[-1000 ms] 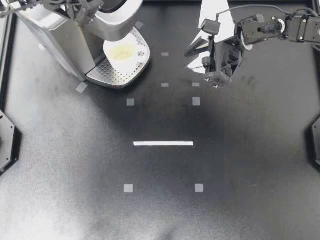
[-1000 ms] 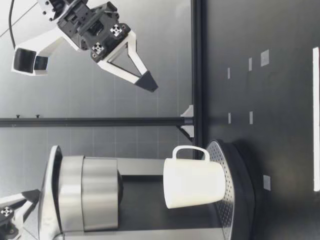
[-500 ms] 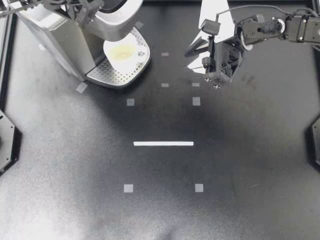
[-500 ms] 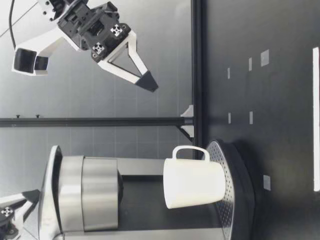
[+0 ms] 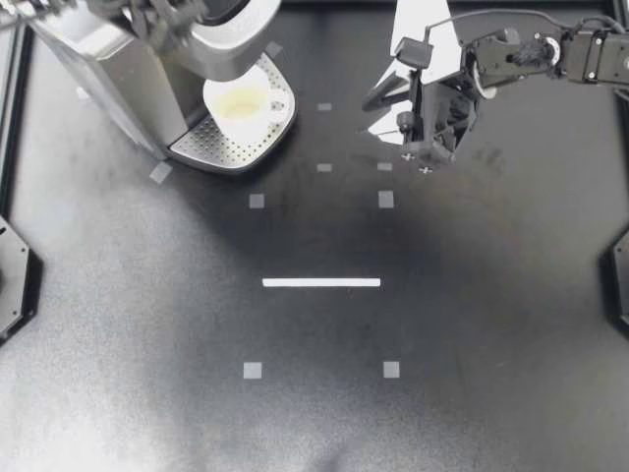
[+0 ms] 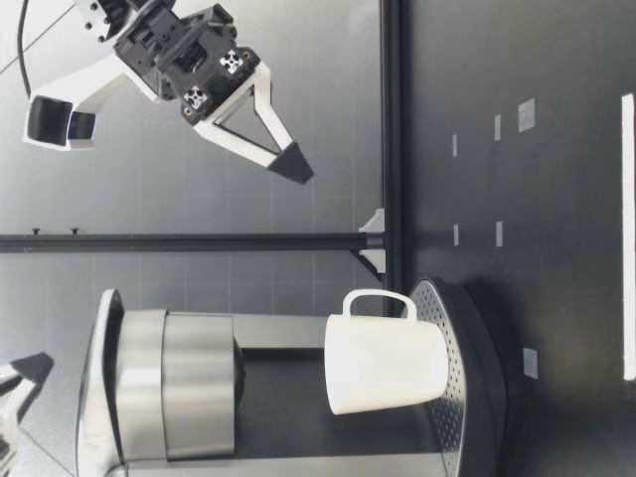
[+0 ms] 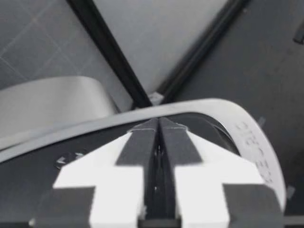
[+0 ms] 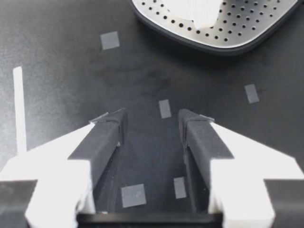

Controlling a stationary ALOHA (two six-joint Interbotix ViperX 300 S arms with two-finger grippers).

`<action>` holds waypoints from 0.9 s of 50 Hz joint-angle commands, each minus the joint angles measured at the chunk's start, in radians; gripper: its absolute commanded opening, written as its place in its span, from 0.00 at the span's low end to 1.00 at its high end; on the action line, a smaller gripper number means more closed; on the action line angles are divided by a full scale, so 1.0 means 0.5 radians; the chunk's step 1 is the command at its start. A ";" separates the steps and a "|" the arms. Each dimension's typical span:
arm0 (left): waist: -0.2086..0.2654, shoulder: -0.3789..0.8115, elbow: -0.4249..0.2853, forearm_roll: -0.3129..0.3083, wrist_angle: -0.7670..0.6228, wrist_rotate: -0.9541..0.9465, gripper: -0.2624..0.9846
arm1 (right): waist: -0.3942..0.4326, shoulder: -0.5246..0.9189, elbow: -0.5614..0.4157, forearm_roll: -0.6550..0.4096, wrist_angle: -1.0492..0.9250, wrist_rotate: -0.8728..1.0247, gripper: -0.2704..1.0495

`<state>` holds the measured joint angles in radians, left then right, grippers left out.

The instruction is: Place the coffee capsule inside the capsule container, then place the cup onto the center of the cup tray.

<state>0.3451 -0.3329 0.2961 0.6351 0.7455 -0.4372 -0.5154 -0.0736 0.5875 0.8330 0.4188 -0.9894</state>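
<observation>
The white ceramic cup (image 5: 241,102) stood upright on the perforated metal cup tray (image 5: 210,149), well ahead of my right gripper (image 5: 379,118), whose fingers were spread and empty. My left gripper (image 5: 163,24), fingers pressed together, hung over the silver coffee machine (image 5: 103,71) (capsule unseen). It would best lift straight clear, leaving the cup undisturbed.

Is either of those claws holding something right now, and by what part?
Nothing is held. My right gripper is open above the table; my left gripper is shut on nothing. The cup stands alone on the tray.

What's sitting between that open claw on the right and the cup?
In the top view, only bare table with a small tape mark separates my right gripper from the cup.
</observation>
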 commanded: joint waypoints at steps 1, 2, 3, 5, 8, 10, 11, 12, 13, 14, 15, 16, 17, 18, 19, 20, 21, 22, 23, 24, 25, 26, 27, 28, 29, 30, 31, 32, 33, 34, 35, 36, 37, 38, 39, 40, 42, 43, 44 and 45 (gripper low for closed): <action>-0.003 -0.015 -0.058 0.009 0.021 0.003 0.29 | 0.009 -0.034 -0.021 0.006 -0.015 0.000 0.56; -0.003 -0.015 -0.058 0.009 0.025 0.003 0.29 | 0.009 -0.034 -0.021 0.006 -0.015 0.000 0.56; -0.006 -0.012 -0.058 0.009 0.025 0.003 0.29 | 0.009 -0.034 -0.021 0.006 -0.015 0.000 0.56; -0.006 -0.009 -0.061 0.009 0.025 0.003 0.29 | 0.006 -0.034 -0.021 0.006 -0.015 0.000 0.56; -0.006 -0.006 -0.061 0.009 0.031 0.003 0.29 | 0.009 -0.028 -0.021 0.006 -0.015 0.000 0.56; -0.003 0.000 -0.061 0.009 0.031 0.003 0.29 | 0.009 -0.025 -0.021 0.006 -0.015 0.000 0.56; -0.006 0.006 -0.061 0.012 0.034 0.006 0.29 | 0.009 -0.025 -0.021 0.006 -0.015 0.000 0.56; -0.003 0.006 -0.061 0.012 0.034 0.006 0.29 | 0.009 -0.021 -0.021 0.006 -0.015 0.000 0.56; -0.006 0.012 -0.061 0.009 0.034 0.006 0.29 | 0.009 -0.021 -0.021 0.006 -0.015 0.000 0.56; -0.003 0.015 -0.061 0.012 0.034 0.006 0.29 | 0.009 -0.021 -0.021 0.006 -0.015 0.000 0.56; -0.003 0.018 -0.061 0.012 0.034 0.006 0.29 | 0.009 -0.021 -0.021 0.006 -0.015 0.000 0.56; -0.006 0.025 -0.064 0.015 0.037 0.006 0.29 | 0.009 -0.021 -0.021 0.006 -0.015 0.000 0.56; -0.006 0.028 -0.061 0.015 0.037 0.006 0.29 | 0.009 -0.021 -0.021 0.006 -0.015 0.000 0.56; -0.003 0.034 -0.064 0.015 0.037 0.006 0.29 | 0.006 -0.021 -0.021 0.006 -0.015 0.000 0.56; -0.006 0.034 -0.061 0.018 0.040 0.006 0.29 | 0.009 -0.021 -0.021 0.006 -0.015 0.000 0.56; -0.006 0.040 -0.064 0.021 0.043 0.006 0.29 | 0.009 -0.021 -0.021 0.006 -0.015 0.000 0.56; -0.003 0.043 -0.067 0.021 0.049 0.006 0.29 | 0.006 -0.021 -0.021 0.006 -0.015 0.000 0.56; -0.006 0.046 -0.067 0.025 0.055 0.009 0.29 | 0.006 -0.021 -0.021 0.006 -0.015 0.000 0.56; -0.003 0.049 -0.071 0.028 0.064 0.012 0.29 | 0.006 -0.021 -0.021 0.006 -0.015 0.000 0.56; -0.006 0.052 -0.074 0.031 0.071 0.012 0.29 | 0.009 -0.021 -0.021 0.006 -0.015 0.000 0.56; -0.006 0.055 -0.083 0.034 0.086 0.018 0.29 | 0.006 -0.021 -0.021 0.006 -0.015 0.000 0.56; -0.003 0.058 -0.086 0.037 0.092 0.021 0.29 | 0.009 -0.021 -0.021 0.006 -0.015 0.000 0.56; -0.003 0.061 -0.092 0.037 0.101 0.025 0.29 | 0.009 -0.021 -0.021 0.006 -0.015 0.000 0.56; -0.006 0.064 -0.098 0.037 0.107 0.031 0.29 | 0.009 -0.021 -0.021 0.006 -0.015 0.000 0.56; -0.003 0.067 -0.107 0.037 0.114 0.034 0.29 | 0.006 -0.021 -0.021 0.006 -0.015 -0.003 0.56; -0.003 0.074 -0.114 0.037 0.123 0.040 0.29 | 0.006 -0.021 -0.021 0.006 -0.015 -0.003 0.56; -0.003 0.077 -0.120 0.037 0.129 0.046 0.29 | 0.009 -0.021 -0.021 0.006 -0.015 -0.003 0.56; -0.003 0.080 -0.126 0.037 0.135 0.052 0.29 | 0.009 -0.018 -0.021 0.006 -0.015 -0.003 0.56; -0.003 0.086 -0.132 0.037 0.138 0.058 0.29 | 0.009 -0.021 -0.021 0.006 -0.015 0.000 0.56; -0.003 0.092 -0.135 0.037 0.144 0.064 0.29 | 0.009 -0.018 -0.021 0.006 -0.015 -0.003 0.56; -0.003 0.095 -0.141 0.037 0.150 0.071 0.29 | 0.009 -0.018 -0.021 0.006 -0.015 0.000 0.56; -0.003 0.101 -0.147 0.037 0.153 0.074 0.29 | 0.009 -0.015 -0.021 0.006 -0.015 0.000 0.56; -0.003 0.104 -0.150 0.037 0.160 0.077 0.29 | 0.006 -0.015 -0.018 0.006 -0.015 0.000 0.56; -0.003 0.114 -0.153 0.037 0.169 0.080 0.29 | 0.009 -0.015 -0.018 0.006 -0.015 0.000 0.56; -0.006 0.117 -0.160 0.037 0.172 0.083 0.29 | 0.009 -0.012 -0.018 0.006 -0.015 0.000 0.56; -0.003 0.123 -0.163 0.037 0.178 0.083 0.29 | 0.009 -0.012 -0.018 0.006 -0.015 -0.003 0.56; -0.003 0.135 -0.166 0.037 0.193 0.086 0.29 | 0.006 -0.012 -0.015 0.006 -0.015 0.000 0.56; -0.006 0.141 -0.172 0.037 0.206 0.086 0.29 | 0.009 -0.012 -0.012 0.006 -0.015 0.000 0.56; -0.003 0.147 -0.175 0.037 0.212 0.086 0.29 | 0.009 -0.009 -0.012 0.006 -0.015 0.000 0.56; -0.006 0.150 -0.175 0.037 0.218 0.086 0.29 | 0.009 -0.012 -0.009 0.006 -0.015 -0.003 0.56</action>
<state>0.3451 -0.2531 0.2393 0.6489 0.8468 -0.3958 -0.5154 -0.0675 0.5921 0.8330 0.4172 -0.9894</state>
